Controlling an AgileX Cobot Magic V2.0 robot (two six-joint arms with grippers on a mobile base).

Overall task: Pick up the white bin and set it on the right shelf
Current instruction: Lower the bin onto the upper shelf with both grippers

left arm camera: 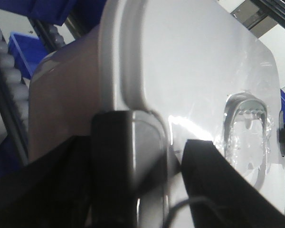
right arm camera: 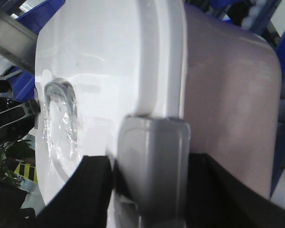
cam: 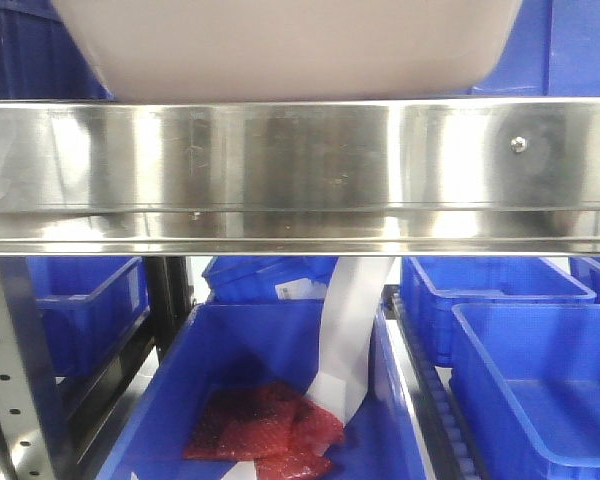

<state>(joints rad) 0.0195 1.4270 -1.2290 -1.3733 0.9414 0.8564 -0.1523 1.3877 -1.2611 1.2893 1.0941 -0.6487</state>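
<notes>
The white bin [cam: 280, 45] fills the top of the front view, its pale base just above the right shelf's shiny steel front rail [cam: 300, 170]; whether it rests on the shelf is hidden. In the left wrist view the white bin [left arm camera: 190, 71] shows its glossy end wall and recessed handle [left arm camera: 244, 137]. My left gripper [left arm camera: 142, 164] is shut on the grey end latch [left arm camera: 130, 156] at the bin's rim. In the right wrist view my right gripper [right arm camera: 154, 178] is shut on the opposite grey latch [right arm camera: 154, 156] of the white bin [right arm camera: 109, 57]. Neither gripper shows in the front view.
Under the rail stand several blue open bins [cam: 540, 380]. The middle one [cam: 230, 350] holds red packets [cam: 265, 430] and a white paper strip [cam: 350, 330]. A perforated upright [cam: 15, 380] stands at the lower left. Grey conveyor rollers [left arm camera: 9, 71] run beside the bin.
</notes>
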